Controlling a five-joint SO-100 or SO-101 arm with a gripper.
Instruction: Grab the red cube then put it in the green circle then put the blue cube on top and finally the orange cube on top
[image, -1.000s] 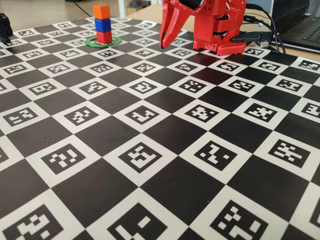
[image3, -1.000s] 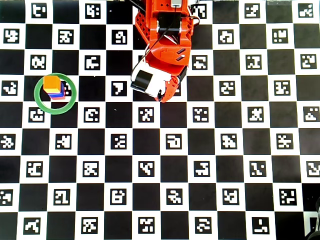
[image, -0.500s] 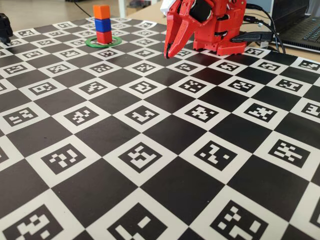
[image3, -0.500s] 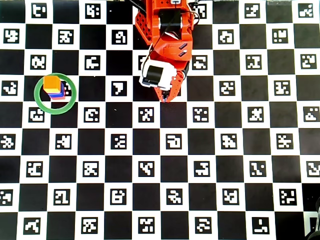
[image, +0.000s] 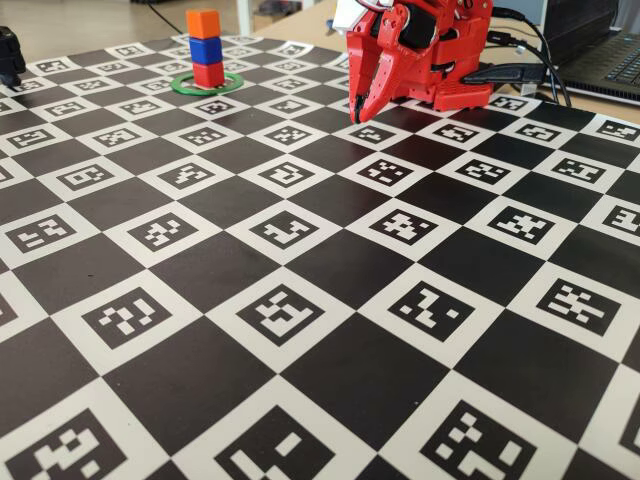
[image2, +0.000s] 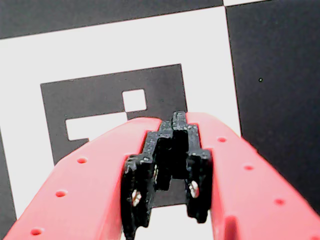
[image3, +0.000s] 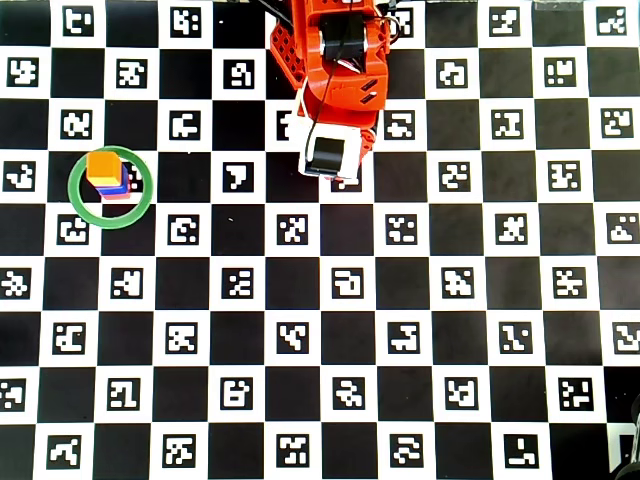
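Three cubes stand in a stack inside the green circle at the far left of the board: the red cube at the bottom, the blue cube on it, the orange cube on top. From overhead the orange cube covers most of the stack, with a sliver of the blue cube showing, inside the green circle. My gripper hangs tip-down just in front of the arm's base, well right of the stack. In the wrist view the gripper is shut and holds nothing.
The red arm base sits at the board's far edge, with a cable and a laptop to its right. A small black object stands at the far left edge. The checkerboard mat spreads across the near side.
The gripper has swung right, away from the stack, and drawn back under the arm near its base. The cube stack has not moved.
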